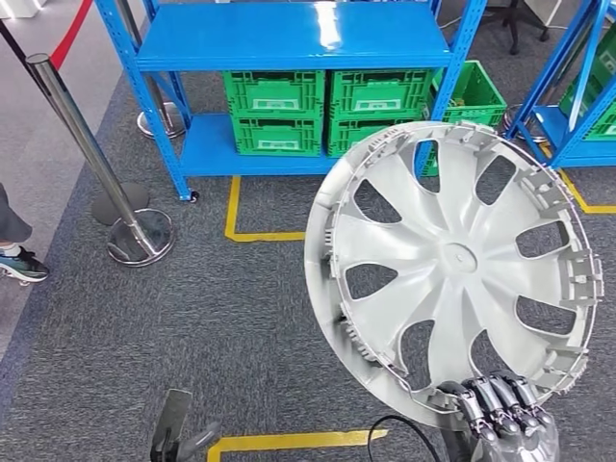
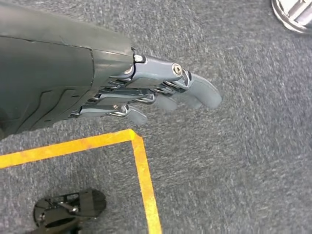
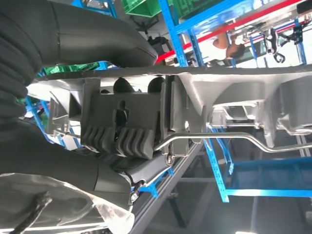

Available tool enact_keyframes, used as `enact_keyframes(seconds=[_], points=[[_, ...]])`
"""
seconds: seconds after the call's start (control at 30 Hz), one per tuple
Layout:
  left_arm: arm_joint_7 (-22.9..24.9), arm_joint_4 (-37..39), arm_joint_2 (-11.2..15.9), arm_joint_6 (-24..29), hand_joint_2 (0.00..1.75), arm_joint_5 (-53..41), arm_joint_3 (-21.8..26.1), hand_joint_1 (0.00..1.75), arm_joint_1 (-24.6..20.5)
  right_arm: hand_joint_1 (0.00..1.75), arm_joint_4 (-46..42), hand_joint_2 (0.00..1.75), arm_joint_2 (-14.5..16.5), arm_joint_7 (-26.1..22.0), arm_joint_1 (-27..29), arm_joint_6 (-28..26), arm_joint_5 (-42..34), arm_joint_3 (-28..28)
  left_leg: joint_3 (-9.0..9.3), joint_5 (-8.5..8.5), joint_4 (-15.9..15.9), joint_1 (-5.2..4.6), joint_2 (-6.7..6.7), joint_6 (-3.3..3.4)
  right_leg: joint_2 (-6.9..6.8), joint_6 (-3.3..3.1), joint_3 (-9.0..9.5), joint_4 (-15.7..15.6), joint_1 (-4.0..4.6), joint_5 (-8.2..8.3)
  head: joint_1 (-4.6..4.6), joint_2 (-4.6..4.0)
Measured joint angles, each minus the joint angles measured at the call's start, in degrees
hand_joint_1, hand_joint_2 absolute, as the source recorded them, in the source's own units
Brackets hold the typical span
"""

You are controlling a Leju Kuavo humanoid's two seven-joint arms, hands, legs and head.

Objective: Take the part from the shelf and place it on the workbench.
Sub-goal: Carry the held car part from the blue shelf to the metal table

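My right robot hand (image 1: 501,409) grips the silver wheel cover (image 1: 454,265) by its lower rim, fingers partly hidden behind it. My left robot hand (image 2: 162,92) hangs empty, fingers straight, over grey carpet (image 2: 239,161).

We look down on a grey carpeted floor (image 1: 218,318) marked with yellow tape lines (image 1: 240,217). On it at the far side stands a blue shelf (image 1: 291,38), whose low board carries green crates (image 1: 279,111) side by side. To the left, chrome stanchion posts (image 1: 80,135) rest their round bases on the floor. A further green crate (image 1: 472,91) sits on the floor right of the shelf.
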Motion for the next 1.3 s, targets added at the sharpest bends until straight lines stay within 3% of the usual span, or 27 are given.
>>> enact_keyframes(seconds=[0.07, 0.1, 0.13, 0.17, 0.23, 0.3, 0.4, 0.47, 0.53, 0.57, 0.6, 0.63, 0.7, 0.77, 0.8, 0.9, 0.97, 1.07, 1.1, 1.13, 1.17, 1.23, 1.3], points=[[0.0, 0.0, 0.0, -0.1, 1.75, 0.0, 0.0, 0.00, 0.2, 1.75, 0.0, 1.75, 0.0, 0.0, 0.1, 0.0, 0.0, -0.1, -0.15, 0.08, 0.1, 0.01, 0.28, -0.05, -0.02, 0.47, -3.14, 6.5, -0.28, -1.79, 0.04, 0.00], [0.0, 0.0, 0.0, -0.1, 1.75, 0.0, 0.0, 0.00, 0.2, 1.75, 0.0, 1.75, 0.0, 0.0, 0.2, 0.0, 0.0, -0.1, -0.16, 0.09, 0.2, 0.02, 0.40, -0.11, -0.04, 0.63, -3.49, 7.1, -0.39, -1.16, 0.03, 0.00], [0.0, 0.0, -0.1, -0.2, 1.75, 0.0, 0.0, 0.00, 0.2, 1.75, -0.1, 1.75, 0.0, 0.0, 0.3, 0.0, 0.0, -0.2, -0.16, 0.07, 0.4, 0.03, 0.48, -0.19, -0.08, 0.73, -2.72, 5.3, -0.50, 0.50, 0.04, 0.00], [0.0, 0.0, -0.1, -0.2, 1.75, 0.0, 0.0, 0.00, 0.2, 1.75, -0.1, 1.75, 0.0, 0.0, 0.4, 0.0, 0.0, -0.2, -0.16, 0.01, 0.6, 0.06, 0.53, -0.31, -0.18, 0.80, -1.02, 1.7, -0.60, 2.78, 0.04, 0.00], [0.0, 0.0, -0.1, -0.3, 1.75, 0.0, 0.0, 0.00, 0.1, 1.75, -0.2, 1.75, 0.0, -0.1, 0.4, 0.0, 0.0, -0.3, -0.35, -0.13, 1.1, -0.09, 0.59, -0.88, -0.34, 0.72, 2.38, -5.4, -0.62, 5.44, 0.07, 0.00], [0.0, 0.0, -0.1, -0.4, 1.75, 0.0, 0.0, 0.00, 0.1, 1.75, -0.3, 1.75, 0.0, -0.1, 0.3, 0.0, 0.0, -0.3, -0.82, 0.01, 1.6, -0.29, 0.63, -1.64, -0.25, 0.16, 3.43, -7.9, -0.46, 5.68, 0.16, 0.00], [0.0, 0.0, -0.1, -0.3, 1.75, -0.1, 0.0, 0.00, 0.1, 1.75, -0.4, 1.75, 0.0, -0.1, 0.4, 0.0, 0.0, -0.3, -1.49, -0.23, 2.2, -0.14, 0.63, -2.60, -0.06, -1.01, 2.97, -7.9, -0.47, 6.36, 0.20, 0.00], [0.0, 0.0, -0.1, -0.3, 1.75, -0.1, 0.0, 0.00, 0.1, 1.75, -0.6, 1.75, 0.1, -0.1, 0.5, 0.0, 0.0, -0.3, -3.14, -3.23, 6.1, -0.03, 0.53, -3.16, -0.07, -1.73, 2.61, -8.0, -0.60, 6.82, 0.08, 0.00], [0.0, 0.0, -0.1, -0.3, 1.75, -0.1, 0.0, 0.00, 0.2, 1.75, -0.7, 1.75, 0.2, -0.3, 0.5, 0.0, 0.0, -0.4, -6.27, -7.49, 13.9, 0.05, 0.48, -3.49, -0.05, -2.18, 2.07, -8.0, -0.45, 7.14, -0.01, 0.00], [0.1, 0.0, -0.1, -0.2, 1.75, -0.1, 0.0, 0.00, 0.3, 1.75, -0.7, 1.75, 0.3, -0.3, 0.5, 0.0, 0.0, -0.4, -7.49, -8.72, 17.1, 0.06, 0.47, -3.50, -0.01, -2.29, 1.84, -8.0, -0.35, 7.29, 0.01, 0.00], [0.1, 0.0, 0.0, -0.2, 1.75, -0.2, 0.0, 0.00, 0.4, 1.75, -0.7, 1.75, 0.4, -0.4, 0.5, 0.0, 0.0, -0.4, -7.89, -8.88, 18.6, 0.05, 0.46, -3.40, 0.06, -2.35, 1.66, -8.0, -0.23, 7.42, 0.00, 0.00], [0.1, 0.0, 0.0, -0.2, 1.75, -0.2, 0.0, 0.00, 0.5, 1.75, -0.7, 1.75, 0.5, -0.6, 0.5, 0.0, 0.0, -0.5, -7.16, -7.85, 17.7, 0.03, 0.41, -3.17, 0.18, -2.36, 1.57, -8.0, -0.10, 7.55, 0.00, 0.00], [0.2, 0.0, 0.4, -0.3, 1.75, -0.2, 0.0, 0.00, 0.5, 1.75, -0.7, 1.75, 0.8, -1.3, 0.5, 0.0, -0.1, -0.7, -3.14, -3.93, 10.4, -0.17, 0.06, -2.23, 0.44, -2.30, 1.56, -8.0, 0.13, 7.71, 0.03, 0.00], [0.3, 0.0, 0.9, -0.5, 1.75, -0.1, 0.0, 0.00, 0.5, 1.75, -0.7, 1.75, 1.3, -2.2, 0.4, 0.0, -0.1, -1.1, 0.23, -1.69, 3.6, -0.48, -0.46, -1.10, 0.63, -2.01, 1.29, -7.8, 0.32, 7.91, 0.02, 0.00], [0.3, 0.0, 1.1, -0.6, 1.75, 0.0, 0.0, 0.00, 0.5, 1.75, -0.7, 1.75, 1.6, -2.7, 0.3, 0.0, -0.2, -1.2, 0.77, -1.57, 2.2, -0.61, -0.62, -0.77, 0.70, -1.75, 1.00, -7.8, 0.30, 8.07, 0.00, 0.00], [0.5, 0.0, 1.4, -0.9, 1.75, 0.0, 0.0, 0.00, 0.6, 1.75, -0.7, 1.75, 2.5, -4.1, 0.3, 0.0, -0.3, -1.7, 0.68, -1.17, 1.0, -0.45, -0.41, -0.61, 0.75, -0.80, 0.19, -7.5, 0.23, 8.22, -0.08, 0.00], [0.6, 0.0, 1.6, -1.1, 1.75, 0.1, 0.0, 0.00, 0.6, 1.75, -0.7, 1.75, 3.4, -5.5, 0.1, 0.0, -0.4, -2.3, 0.61, -0.54, 0.3, -0.08, -0.08, -0.37, 0.61, -0.30, -1.36, -4.5, 0.20, 6.05, 0.09, 0.00], [0.9, 0.0, 1.9, -1.5, 1.75, 0.2, 0.1, 0.00, 0.7, 1.75, -0.5, 1.75, 4.9, -7.6, -0.6, 0.0, -0.3, -2.9, 0.09, -0.20, 0.3, -0.08, 0.53, -0.25, 0.44, 0.37, -6.24, 6.5, -0.14, 0.62, 0.35, 0.00], [1.0, 0.0, 1.9, -1.6, 1.75, 0.2, 0.1, 0.00, 0.8, 1.75, -0.3, 1.75, 5.3, -7.9, -0.8, 0.0, -0.3, -3.0, -0.02, -0.13, 0.4, -0.09, 0.75, -0.29, 0.39, 0.56, -7.12, 8.7, -0.24, 0.08, 0.35, 0.00], [1.1, 0.0, 2.0, -1.6, 1.75, 0.3, 0.1, 0.00, 0.8, 1.75, -0.1, 1.75, 5.7, -8.1, -0.9, 0.0, -0.3, -3.0, -0.09, -0.07, 0.4, -0.09, 0.92, -0.34, 0.30, 0.69, -6.85, 8.6, -0.34, 0.70, 0.35, 0.00], [1.1, 0.0, 2.0, -1.7, 1.75, 0.4, 0.1, 0.00, 0.8, 1.75, 0.0, 1.75, 5.9, -8.2, -1.0, 0.0, -0.3, -2.9, -0.11, -0.06, 0.5, -0.07, 1.04, -0.43, 0.13, 0.75, -5.34, 6.0, -0.45, 2.34, 0.35, 0.00], [1.1, 0.0, 2.1, -1.7, 1.75, 0.5, 0.1, 0.00, 0.8, 1.75, 0.1, 1.75, 6.2, -8.2, -1.3, 0.0, -0.3, -2.9, -0.15, -0.16, 0.8, -0.12, 1.18, -0.81, -0.52, 0.72, -0.58, -2.5, -0.54, 5.68, 0.35, 0.00], [1.1, 0.0, 2.2, -1.8, 1.75, 0.5, 0.1, 0.00, 0.7, 1.75, 0.2, 1.75, 6.6, -8.3, -1.6, 0.0, -0.3, -2.8, -0.43, -0.25, 1.2, -0.33, 1.26, -1.45, -0.83, 0.18, 2.06, -7.4, -0.49, 6.74, 0.32, 0.00]])
